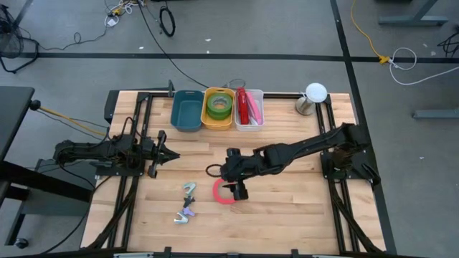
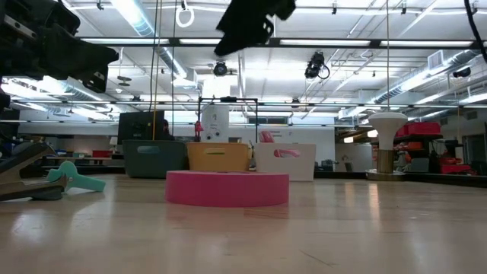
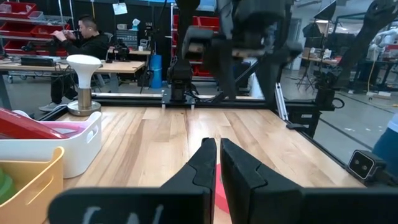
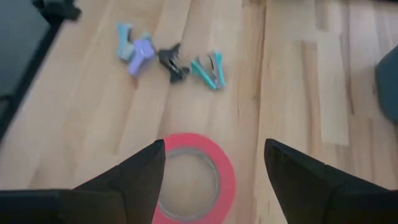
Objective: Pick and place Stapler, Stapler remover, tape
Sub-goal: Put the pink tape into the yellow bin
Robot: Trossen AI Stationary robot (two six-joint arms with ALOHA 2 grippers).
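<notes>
A green tape roll lies in the yellow bin at the far edge. A red stapler lies in the white bin beside it. A red tape ring lies flat on the table, and it also shows in the low view. My right gripper hangs open above this ring without touching it; in the right wrist view its fingers stand to either side of the ring. Staple removers lie on the table nearer the left. My left gripper is shut and empty at the left.
A blue bin stands left of the yellow one. A white, lamp-like stand is at the far right corner. The teal and purple removers lie just left of the ring. A person sits in the room beyond the table.
</notes>
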